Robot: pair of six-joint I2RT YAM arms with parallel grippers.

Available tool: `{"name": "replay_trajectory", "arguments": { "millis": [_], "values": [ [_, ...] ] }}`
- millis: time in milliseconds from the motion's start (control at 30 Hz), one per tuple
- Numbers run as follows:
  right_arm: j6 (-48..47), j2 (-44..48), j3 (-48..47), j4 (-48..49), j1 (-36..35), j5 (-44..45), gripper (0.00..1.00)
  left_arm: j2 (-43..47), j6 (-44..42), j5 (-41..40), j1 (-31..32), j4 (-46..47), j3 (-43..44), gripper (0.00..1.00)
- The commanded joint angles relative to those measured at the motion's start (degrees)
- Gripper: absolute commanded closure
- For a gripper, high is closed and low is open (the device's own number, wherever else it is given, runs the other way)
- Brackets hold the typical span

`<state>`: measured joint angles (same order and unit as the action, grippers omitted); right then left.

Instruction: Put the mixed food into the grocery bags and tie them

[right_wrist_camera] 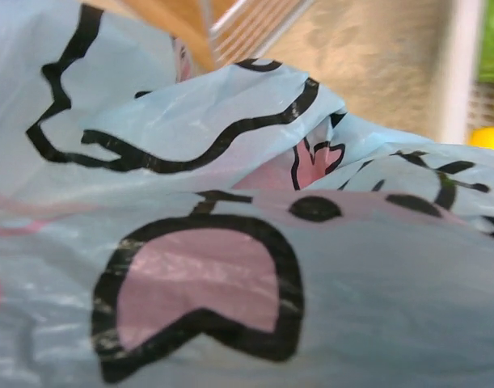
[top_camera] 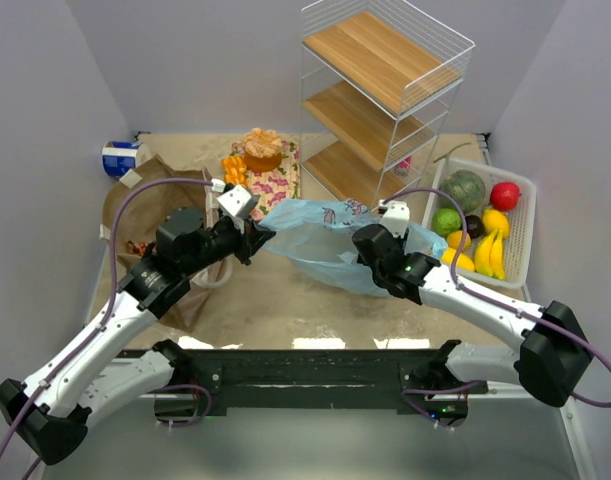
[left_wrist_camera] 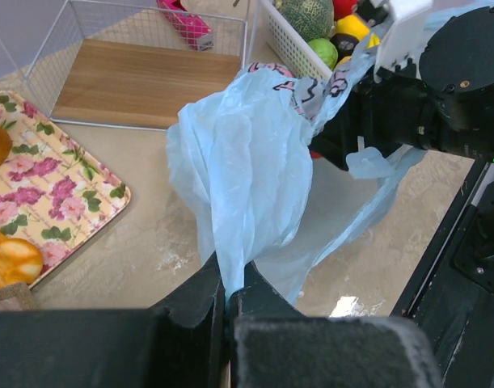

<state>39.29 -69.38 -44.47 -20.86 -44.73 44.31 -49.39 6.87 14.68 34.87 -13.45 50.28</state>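
At the far left of the bench (top_camera: 255, 300) I see the drink can (top_camera: 118, 158) in the corner. Near it the brown paper bag (top_camera: 145, 200) lies under my left arm. I cannot tell what is inside it.

The left tool (left_wrist_camera: 230, 287) is clenched on a fold of the light-blue plastic bag (top_camera: 315, 240); the wrist view shows the thin film pinched between the closed fingers. The bag hangs in the middle of the bench, stretched between both tools and lifted from the surface.

The right tool (top_camera: 368, 243) is at the other side of the bag. Its camera is filled with the printed film, so I cannot tell if it grasps the bag or is only pressed into it.

At the right, the white basket (top_camera: 482, 163) holds the bananas (top_camera: 488, 252), a red apple (top_camera: 504, 195) and a lime (top_camera: 446, 221), not yet packed.

I judge the step to be getting the blue bag ready or filling it, though I cannot tell which, and the task is far from finished. The next move calls for a mouth that stays open while one tool lets go to fetch fruit from the basket. The film is thin and may collapse or slip.
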Motion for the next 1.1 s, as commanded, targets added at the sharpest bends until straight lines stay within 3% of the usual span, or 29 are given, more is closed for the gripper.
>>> {"name": "replay_trajectory", "arguments": {
  "millis": [0, 33, 100, 200, 233, 333, 433, 567, 700, 867, 933, 1033, 1067],
  "values": [
    [-9.82, 0.83, 0.87, 8.89, -0.09, -12.82, 0.88, 1.83, -0.19, 1.58, -0.42, 2.81, 1.58, 1.00],
    [-10.80, 1.09, 1.66, 10.48, -0.18, -19.72, 0.84, 2.18, -0.11, 2.02, -0.33, 4.99, 1.23, 1.00],
    [-11.60, 1.62, 2.45, 14.96, -0.79, -25.13, 0.79, 2.98, 0.59, 3.16, -0.42, 7.38, 0.61, 1.00],
    [-10.64, 1.10, 2.46, 17.08, -2.37, -27.88, 0.63, 2.28, 1.04, 1.59, -0.33, 10.55, -0.53, 1.00],
    [-10.55, 0.40, 1.85, 16.74, -2.73, -27.71, 0.45, 1.75, 1.04, 0.71, -0.33, 10.55, -0.71, 1.00],
    [-11.42, -0.22, 0.53, 16.21, -3.17, -28.67, 0.16, -0.79, 0.25, -2.98, -0.33, 9.85, -0.97, 1.00],
    [-13.62, 0.12, -1.40, 14.98, -3.70, -29.81, 0.04, -3.08, -1.07, -4.21, -0.33, 10.46, -2.29, 1.00],
    [-15.64, 2.92, -3.25, 13.48, -4.92, -31.91, 0.02, -5.10, -1.60, -4.83, -0.33, 12.13, -4.05, 1.00],
    [-19.85, 7.24, -5.27, 12.78, -7.38, -40.16, 0.09, -5.28, -2.65, -6.94, -0.33, 11.61, -5.36, 1.00],
    [-22.06, 13.30, -9.14, 10.23, -8.44, -45.71, 0.11, -4.76, -2.92, -10.28, -0.33, 10.64, -6.86, 1.00],
    [-21.98, 16.73, -10.45, 9.53, -8.44, -44.42, 0.09, -4.93, -2.74, -10.54, -0.42, 10.64, -6.95, 1.00],
    [-19.69, 17.53, -16.60, 1.22, -6.43, -31.10, 0.05, -5.37, -2.74, -10.98, -0.33, 10.73, -6.95, 1.00],
    [-19.69, 16.92, -18.44, -1.17, -2.51, -29.56, 0.04, -5.37, -2.74, -11.07, -0.33, 10.73, -7.04, 1.00]
  ]
}}
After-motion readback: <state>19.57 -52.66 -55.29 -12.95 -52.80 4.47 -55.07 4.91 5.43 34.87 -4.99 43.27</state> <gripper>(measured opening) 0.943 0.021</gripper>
